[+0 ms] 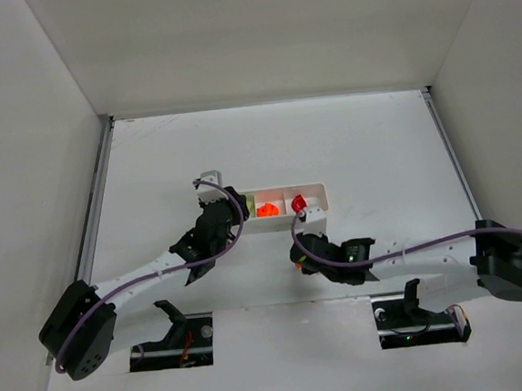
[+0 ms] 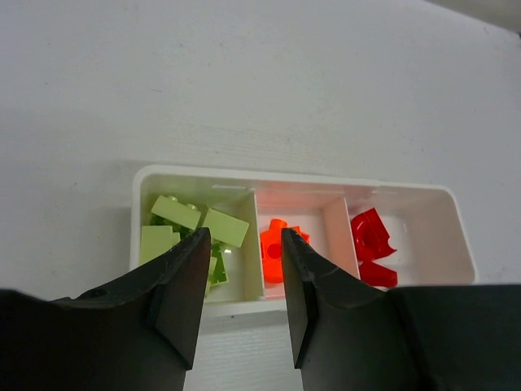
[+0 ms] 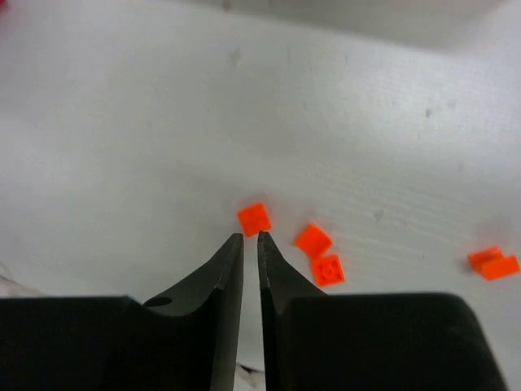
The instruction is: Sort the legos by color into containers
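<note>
Right pincer: jaws all but together, nothing visible between them. Target orange brick lies flat on the surface at 12 o'clock from the tips, touching or barely clear. Cannot tell if its near edge is nipped. Brick is near square and sits skewed, so no useful long axis. Other orange bricks at 3–4 o'clock, apart.

Left pincer: about half open, empty, over the tray.

Top view: orange compartment at 11 o'clock from the right pincer, the arm nearer the loose bricks.

Judgement: if not gripped, open and advance toward 12.
</note>
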`<state>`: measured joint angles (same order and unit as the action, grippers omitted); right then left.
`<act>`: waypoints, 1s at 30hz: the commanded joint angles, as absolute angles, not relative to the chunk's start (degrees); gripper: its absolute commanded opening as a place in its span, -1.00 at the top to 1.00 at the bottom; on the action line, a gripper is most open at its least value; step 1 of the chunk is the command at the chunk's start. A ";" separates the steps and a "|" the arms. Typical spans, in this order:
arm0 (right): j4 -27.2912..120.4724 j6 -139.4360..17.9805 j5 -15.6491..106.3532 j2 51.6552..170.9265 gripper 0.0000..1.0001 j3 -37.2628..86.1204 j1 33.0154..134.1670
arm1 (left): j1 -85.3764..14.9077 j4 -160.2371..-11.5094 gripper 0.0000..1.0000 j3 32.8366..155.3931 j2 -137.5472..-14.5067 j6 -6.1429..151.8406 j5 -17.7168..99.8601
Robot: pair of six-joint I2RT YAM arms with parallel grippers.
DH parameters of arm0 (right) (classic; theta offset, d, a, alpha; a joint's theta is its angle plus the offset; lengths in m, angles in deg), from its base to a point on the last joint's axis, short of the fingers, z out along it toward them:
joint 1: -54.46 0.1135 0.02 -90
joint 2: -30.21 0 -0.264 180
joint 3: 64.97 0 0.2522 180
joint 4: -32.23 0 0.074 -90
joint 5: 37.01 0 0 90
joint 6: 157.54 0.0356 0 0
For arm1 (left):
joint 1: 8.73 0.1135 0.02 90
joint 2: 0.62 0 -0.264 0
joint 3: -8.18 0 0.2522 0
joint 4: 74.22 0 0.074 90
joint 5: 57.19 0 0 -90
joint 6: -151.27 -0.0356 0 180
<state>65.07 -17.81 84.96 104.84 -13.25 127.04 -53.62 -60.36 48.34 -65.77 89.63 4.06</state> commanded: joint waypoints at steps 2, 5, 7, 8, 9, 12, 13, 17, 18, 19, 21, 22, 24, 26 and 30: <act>53.83 -28.59 83.15 104.73 0.63 -6.22 120.97 | -52.02 -58.36 0.26 48.05 -61.80 89.04 1.87; 49.70 -34.65 81.21 108.42 0.62 -0.77 115.78 | -50.70 -58.53 0.26 47.61 -61.09 89.57 1.87; 47.85 -37.73 80.77 111.41 0.62 2.48 113.58 | -50.35 -59.23 0.25 47.52 -60.56 89.75 1.96; 48.10 -38.79 80.68 112.29 0.62 4.15 112.79 | -50.35 -59.41 0.25 47.52 -60.21 89.75 1.79; 49.24 -39.06 81.03 112.65 0.61 5.38 112.43 | -50.00 -59.50 0.25 47.35 -59.86 89.75 1.79; 51.00 -39.24 80.85 112.21 0.56 4.70 113.47 | -49.21 -59.59 0.25 47.08 -59.33 89.92 2.31; 51.18 -38.98 81.20 111.52 0.54 2.43 114.53 | -49.21 -59.76 0.25 47.17 -59.33 89.83 2.49; 52.06 -34.59 79.80 108.27 0.43 -6.18 117.78 | -49.29 -59.85 0.25 47.43 -59.94 89.92 2.66; 52.23 -34.06 79.36 107.21 0.39 -8.03 118.92 | -49.38 -59.85 0.25 47.61 -60.30 90.01 2.84; 52.32 -33.71 78.84 106.51 0.32 -9.70 120.06 | -49.64 -59.85 0.25 47.87 -60.73 90.01 3.01; 52.59 -33.18 76.91 105.97 0.20 -12.00 121.74 | -49.91 -59.68 0.25 48.05 -61.44 90.01 3.10; 52.76 -32.83 75.94 106.15 0.14 -12.70 122.53 | -49.91 -59.68 0.25 48.14 -61.70 90.01 3.10; 52.76 -33.35 75.49 107.02 0.06 -13.23 123.50 | -49.91 -59.50 0.25 48.22 -61.88 90.01 3.10; 52.94 -34.32 75.84 107.81 0.00 -13.32 123.59 | -49.91 -59.50 0.25 48.23 -61.97 89.92 3.10; 52.33 -36.51 73.74 110.62 -0.01 -12.80 123.06 | -49.65 -59.50 0.25 47.79 -61.09 90.01 3.10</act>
<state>54.29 -34.75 75.43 108.75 -13.71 123.41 -49.55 -61.21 47.77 -62.05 89.80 2.88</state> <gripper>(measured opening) 0.508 0.375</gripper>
